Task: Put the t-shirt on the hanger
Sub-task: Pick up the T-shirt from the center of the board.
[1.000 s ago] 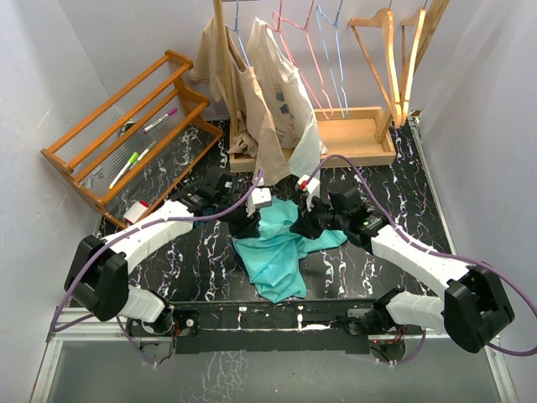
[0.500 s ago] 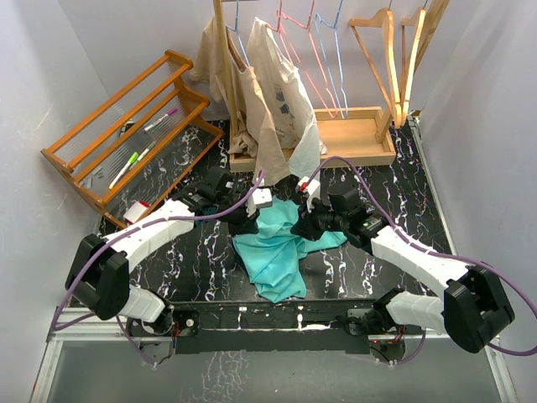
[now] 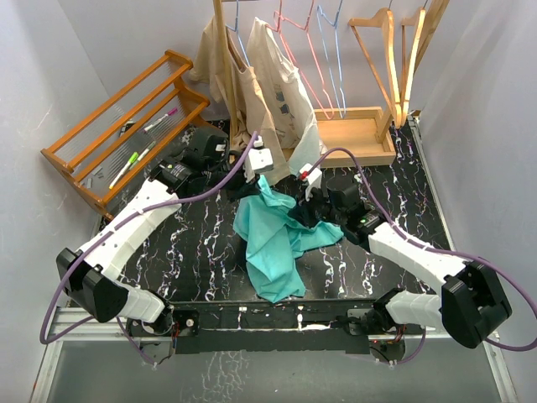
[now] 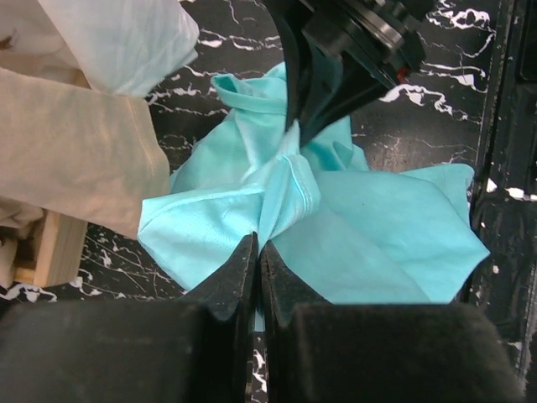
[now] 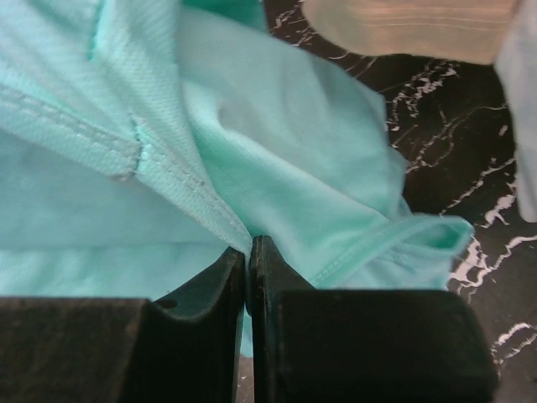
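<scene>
Top external view shows left pincer and right pincer both clamped shut on the t-shirt, bunched between them; cream shirts hang just behind.

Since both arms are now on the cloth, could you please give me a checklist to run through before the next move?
1. Left gripper shut on the t-shirt: ok, pinching a fold.
2. Right gripper shut on the t-shirt: ok, pinching a seamed edge.
3. T-shirt spread out: not ok, bunched, lower part lying on the table.
4. Neck opening found: cannot tell.
5. Hanger at hand: not ok, it is over at the far rack, untouched.
6. Clearance from the beige shirts: not ok, they hang right beside the left gripper.
</scene>
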{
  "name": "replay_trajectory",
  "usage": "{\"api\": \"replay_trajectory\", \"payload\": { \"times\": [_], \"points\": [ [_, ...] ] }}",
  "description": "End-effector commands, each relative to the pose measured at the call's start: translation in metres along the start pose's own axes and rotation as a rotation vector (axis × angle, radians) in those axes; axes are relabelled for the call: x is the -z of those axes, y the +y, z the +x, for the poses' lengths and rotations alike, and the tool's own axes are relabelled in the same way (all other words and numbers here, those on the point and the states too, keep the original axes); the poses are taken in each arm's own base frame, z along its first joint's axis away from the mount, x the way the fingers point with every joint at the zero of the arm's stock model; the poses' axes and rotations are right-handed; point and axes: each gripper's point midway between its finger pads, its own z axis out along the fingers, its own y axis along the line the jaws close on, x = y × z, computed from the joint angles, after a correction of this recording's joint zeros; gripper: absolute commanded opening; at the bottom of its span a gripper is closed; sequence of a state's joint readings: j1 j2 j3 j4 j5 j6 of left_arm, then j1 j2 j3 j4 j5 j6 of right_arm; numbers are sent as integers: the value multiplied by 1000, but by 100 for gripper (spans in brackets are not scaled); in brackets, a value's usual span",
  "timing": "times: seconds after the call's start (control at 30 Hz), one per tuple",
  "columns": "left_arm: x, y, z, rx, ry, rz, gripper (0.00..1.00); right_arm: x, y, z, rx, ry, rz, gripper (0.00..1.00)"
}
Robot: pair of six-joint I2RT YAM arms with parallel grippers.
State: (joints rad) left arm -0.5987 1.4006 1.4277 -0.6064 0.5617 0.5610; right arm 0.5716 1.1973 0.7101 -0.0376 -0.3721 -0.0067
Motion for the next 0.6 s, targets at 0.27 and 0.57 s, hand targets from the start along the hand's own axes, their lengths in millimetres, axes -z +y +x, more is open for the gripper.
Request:
{"api": "replay_trajectory", "payload": {
  "times": [0.27,0.57],
  "points": [
    [35,-13,-2,8,33,-21,0,54,-63,-113,43,-315,447,8],
    [43,13,-24,14,2,-141,0,78,-73,-141,79,-315,542,8]
  ]
}}
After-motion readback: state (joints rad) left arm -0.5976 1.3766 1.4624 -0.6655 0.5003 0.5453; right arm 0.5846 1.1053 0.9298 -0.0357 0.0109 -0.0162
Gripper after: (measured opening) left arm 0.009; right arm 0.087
